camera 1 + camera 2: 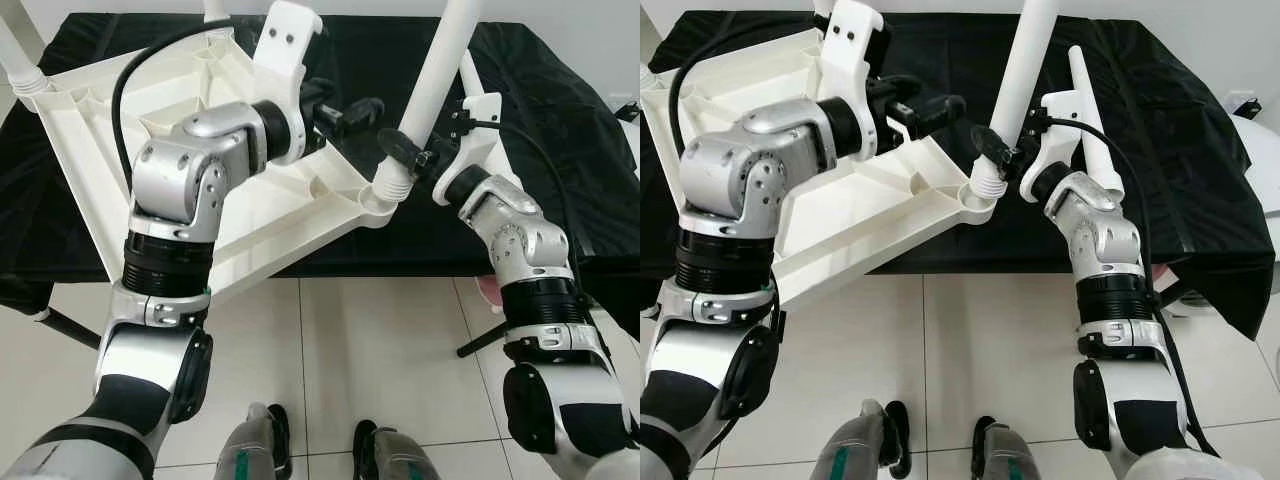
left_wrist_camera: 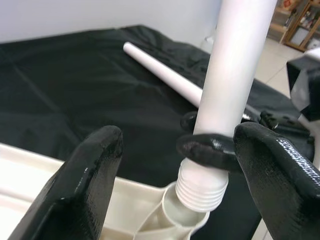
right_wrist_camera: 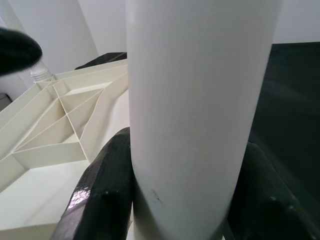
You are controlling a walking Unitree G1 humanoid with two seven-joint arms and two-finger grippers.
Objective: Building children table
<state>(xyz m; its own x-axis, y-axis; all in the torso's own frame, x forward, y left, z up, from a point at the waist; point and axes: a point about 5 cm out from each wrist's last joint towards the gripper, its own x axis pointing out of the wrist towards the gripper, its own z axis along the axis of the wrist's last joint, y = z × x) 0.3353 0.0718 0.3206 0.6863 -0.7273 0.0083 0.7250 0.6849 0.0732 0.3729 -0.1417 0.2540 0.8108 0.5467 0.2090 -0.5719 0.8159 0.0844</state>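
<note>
Black cloth (image 1: 560, 120) covers the tabletop; pale floor tiles (image 1: 380, 350) lie below, with the robot's feet at the near edge.

Item: table top (image 1: 190, 120), white plastic, upside down on the cloth, ribbed underside showing, near corner overhanging the tabletop edge. A round socket (image 1: 375, 203) sits at that corner.

Item: leg (image 1: 440, 70), white tube, smooth, with a threaded end. It stands tilted, threaded end at the socket mouth; threads are visible above the rim in the left wrist view.

Item: right pincer (image 1: 408, 152), closed around the leg just above the threads, one black finger on each side of the tube, seen close in the right wrist view.

Item: left pincer (image 1: 358, 112), fingers spread wide, holding nothing, above the table top just beside the leg; the leg stands between its two fingertips (image 2: 95, 165) in the left wrist view, apart from both.

Item: second leg (image 1: 1095, 130), white tube, lying flat on the cloth behind the right arm.

Item: third leg (image 1: 15, 60), fitted at the far left corner of the table top.
</note>
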